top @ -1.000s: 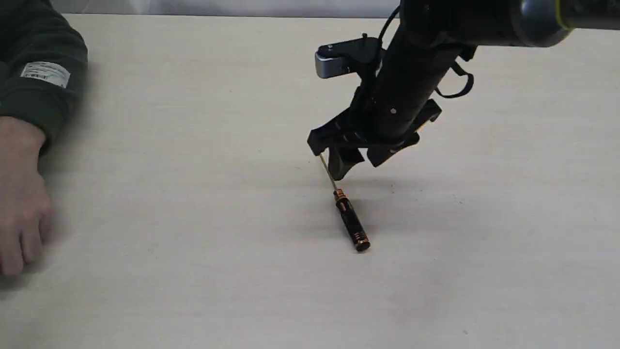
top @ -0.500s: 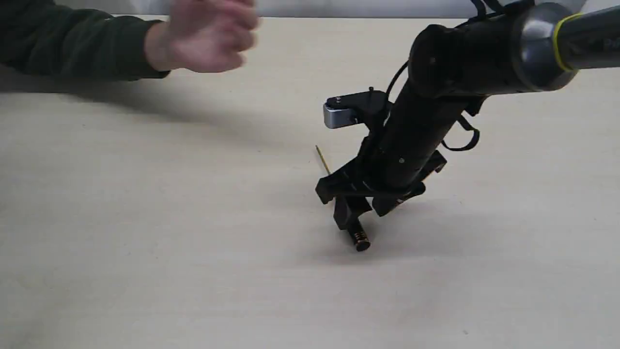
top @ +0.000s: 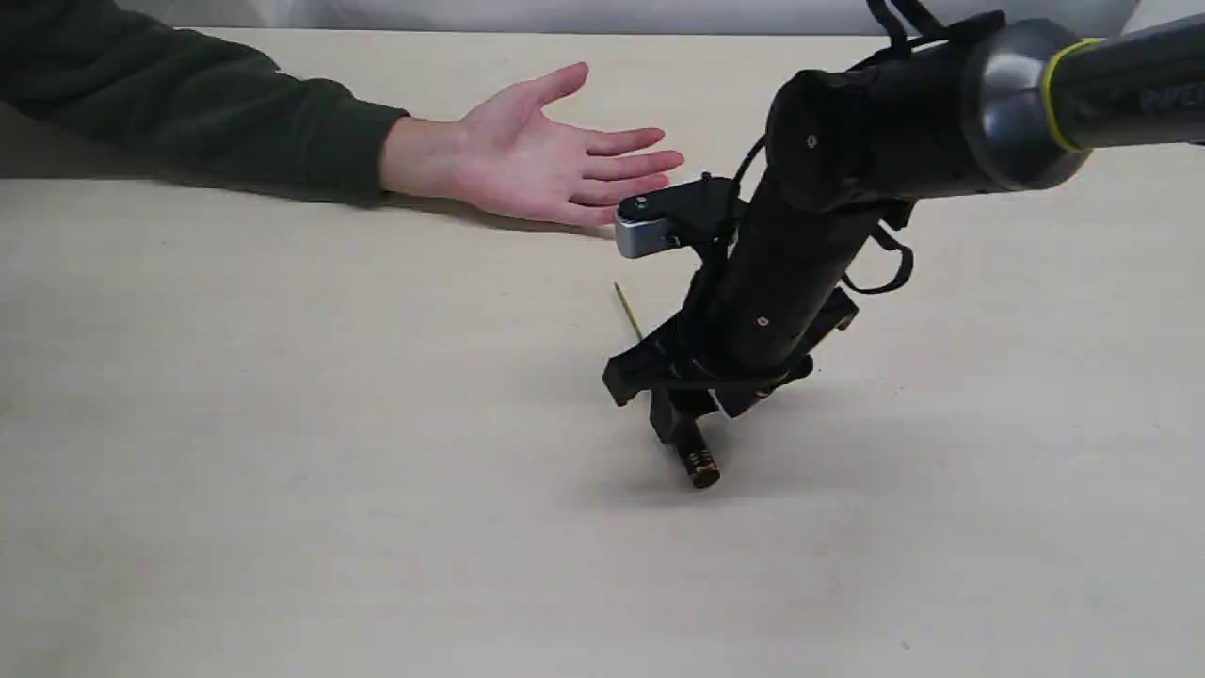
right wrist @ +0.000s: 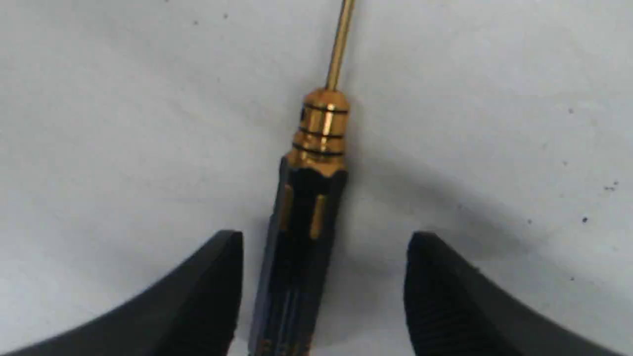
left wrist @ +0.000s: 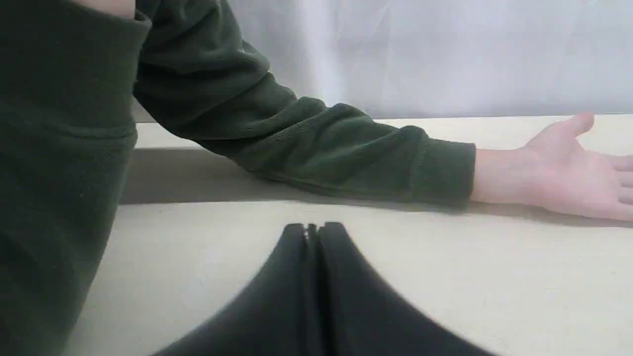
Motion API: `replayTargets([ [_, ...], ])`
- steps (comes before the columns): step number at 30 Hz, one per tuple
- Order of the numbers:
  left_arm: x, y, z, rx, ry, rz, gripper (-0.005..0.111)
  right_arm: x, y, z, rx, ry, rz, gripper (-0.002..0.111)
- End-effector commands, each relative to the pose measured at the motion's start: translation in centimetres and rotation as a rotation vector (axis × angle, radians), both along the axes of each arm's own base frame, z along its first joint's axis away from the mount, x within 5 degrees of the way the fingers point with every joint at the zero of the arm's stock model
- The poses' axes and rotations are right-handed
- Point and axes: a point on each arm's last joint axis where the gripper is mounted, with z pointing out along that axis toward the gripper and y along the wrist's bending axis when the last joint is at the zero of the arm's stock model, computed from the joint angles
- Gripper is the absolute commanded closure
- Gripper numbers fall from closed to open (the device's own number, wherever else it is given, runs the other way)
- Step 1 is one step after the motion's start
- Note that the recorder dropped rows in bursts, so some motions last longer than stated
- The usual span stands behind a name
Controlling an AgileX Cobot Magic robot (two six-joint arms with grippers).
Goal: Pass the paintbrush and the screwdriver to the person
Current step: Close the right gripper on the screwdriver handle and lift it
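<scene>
**Item: right claw over screwdriver, spread, nothing gripped**

Right claw (top: 682, 424): lowered to the worktop (top: 282, 424) on a tilted arm. Its fingers are parted wide, one on each side of the screwdriver (top: 699, 465). In the right wrist view, the black handle (right wrist: 301, 237) lies in the gap of the claw (right wrist: 324, 237), closer to one finger (right wrist: 198, 296) than to the other. Neither finger presses on it.

Screwdriver: lies flat on the worktop. The ringed butt end shows below the claw and the thin golden shaft (top: 626, 311) shows beyond it, pointing toward the far edge.

Left claw (left wrist: 312, 230): fingers pressed together, nothing seen between them, high over the worktop.

Person's hand (top: 541, 155): palm up and open, resting on the worktop beyond the right claw and apart from the screwdriver. The arm is in a dark green sleeve (top: 188, 104).
</scene>
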Motion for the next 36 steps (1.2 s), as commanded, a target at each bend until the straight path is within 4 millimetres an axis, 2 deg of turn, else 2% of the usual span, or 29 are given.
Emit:
replayTargets([
  [1,0.0,0.0,0.0,-0.006,-0.001,-0.002,0.107,-0.2,0.4,-0.1,-0.012,-0.013,0.019,0.059],
  [9,0.0,0.0,0.0,-0.006,-0.003,-0.002,0.107,-0.4,0.8,-0.1,-0.013,-0.018,0.031,0.060],
  [19,0.0,0.0,0.0,-0.006,-0.003,-0.002,0.107,-0.6,0.3,-0.1,-0.067,0.002,0.061,0.082],
  [26,0.0,0.0,0.0,-0.006,-0.003,-0.002,0.107,-0.7,0.3,-0.3,-0.076,0.021,0.069,0.082],
  [36,0.0,0.0,0.0,-0.002,-0.004,-0.002,0.107,-0.8,0.1,-2.5,-0.113,0.075,0.081,0.082],
])
